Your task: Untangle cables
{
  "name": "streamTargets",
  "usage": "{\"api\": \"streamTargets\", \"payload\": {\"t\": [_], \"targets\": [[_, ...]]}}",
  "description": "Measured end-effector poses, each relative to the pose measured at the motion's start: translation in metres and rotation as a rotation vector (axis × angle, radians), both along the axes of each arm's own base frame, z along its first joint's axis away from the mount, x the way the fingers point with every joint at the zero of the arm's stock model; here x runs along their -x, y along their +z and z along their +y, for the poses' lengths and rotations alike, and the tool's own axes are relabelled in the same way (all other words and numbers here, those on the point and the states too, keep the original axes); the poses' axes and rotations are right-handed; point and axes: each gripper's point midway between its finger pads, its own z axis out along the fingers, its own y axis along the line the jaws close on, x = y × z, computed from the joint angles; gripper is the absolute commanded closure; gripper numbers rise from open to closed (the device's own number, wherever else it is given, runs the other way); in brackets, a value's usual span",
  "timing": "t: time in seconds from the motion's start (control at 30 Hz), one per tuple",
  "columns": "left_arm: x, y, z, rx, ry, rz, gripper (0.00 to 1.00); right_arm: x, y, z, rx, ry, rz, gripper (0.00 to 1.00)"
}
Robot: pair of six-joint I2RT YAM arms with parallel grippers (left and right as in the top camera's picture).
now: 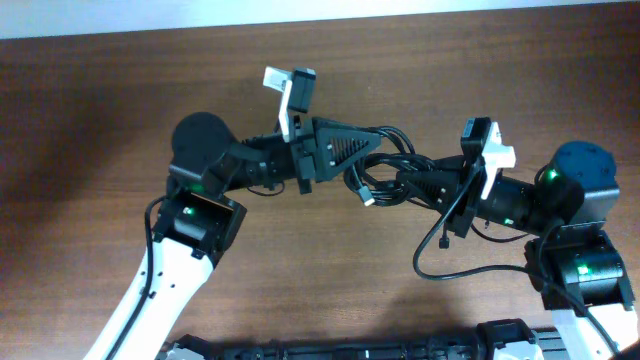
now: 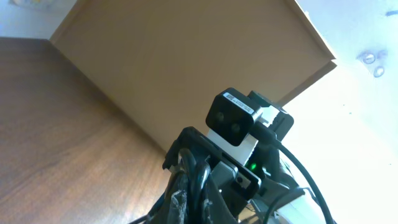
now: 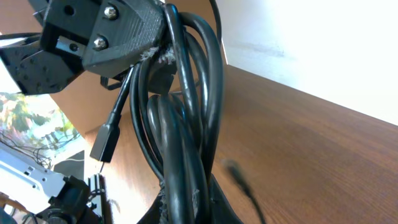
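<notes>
- Above the middle of the table (image 1: 100, 120), the cables (image 1: 388, 160) are held as one looped black bundle between the two arms.
- The left gripper (image 1: 380, 147) is pressed together on the bundle's loops.
- The right gripper (image 1: 403, 183) is clamped on the same bundle from the opposite side, just beside the left one.
- One plug end (image 1: 368, 198) is seen hanging free beneath the bundle.

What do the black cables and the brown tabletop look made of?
The thin black flexible cables: probably a rubber or PVC sheath, semi-gloss, since bright highlights run along their curves. The brown wood-grain tabletop: wood or wood-look laminate, cannot tell which; it shows streaky grain and a soft satin sheen.
</notes>
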Motion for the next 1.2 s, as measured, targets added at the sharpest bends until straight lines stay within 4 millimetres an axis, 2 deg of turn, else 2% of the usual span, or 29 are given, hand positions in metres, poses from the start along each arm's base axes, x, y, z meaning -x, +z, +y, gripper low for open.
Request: {"api": "streamTargets", "payload": {"t": [0.1,0.23,0.37,0.47,0.53,0.63,0.67,0.7,0.73,0.83,0.9,1.2], "targets": [[-0.004,-0.001,0.008,0.003,-0.001,0.037,1.00,0.001,-0.002,0.001,0.005,0.004,0.000,0.96],[-0.020,0.001,0.027,0.027,0.046,0.144,1.00,0.000,-0.016,-0.001,0.027,-0.021,0.065,0.96],[-0.049,0.006,0.060,0.086,0.163,0.295,1.00,-0.008,-0.034,-0.008,0.059,-0.087,0.123,0.96],[-0.055,0.006,0.067,0.112,0.182,0.375,1.00,-0.010,-0.036,-0.010,0.067,-0.106,0.126,0.96],[-0.056,0.006,0.068,0.115,0.186,0.382,0.96,-0.011,-0.037,-0.010,0.068,-0.111,0.126,0.96],[-0.056,0.007,0.069,0.105,0.191,0.338,0.47,-0.012,-0.037,-0.011,0.071,-0.118,0.127,0.96],[-0.055,0.009,0.069,0.090,0.193,0.266,0.33,-0.012,-0.040,-0.012,0.076,-0.125,0.140,0.96],[-0.055,0.012,0.071,0.082,0.199,0.218,0.07,-0.013,-0.047,-0.014,0.082,-0.135,0.162,0.96],[-0.052,0.018,0.074,0.063,0.200,0.130,0.01,-0.013,-0.052,-0.014,0.084,-0.138,0.179,0.96],[-0.040,0.018,0.073,0.012,0.163,0.010,0.01,-0.015,-0.058,-0.014,0.090,-0.142,0.196,0.96],[-0.031,0.011,0.071,-0.029,0.118,-0.044,0.01,-0.016,-0.060,-0.015,0.092,-0.149,0.199,0.96],[-0.014,-0.028,0.062,-0.137,0.023,-0.044,0.01,-0.016,-0.047,-0.010,0.057,-0.114,0.156,0.96]]}}
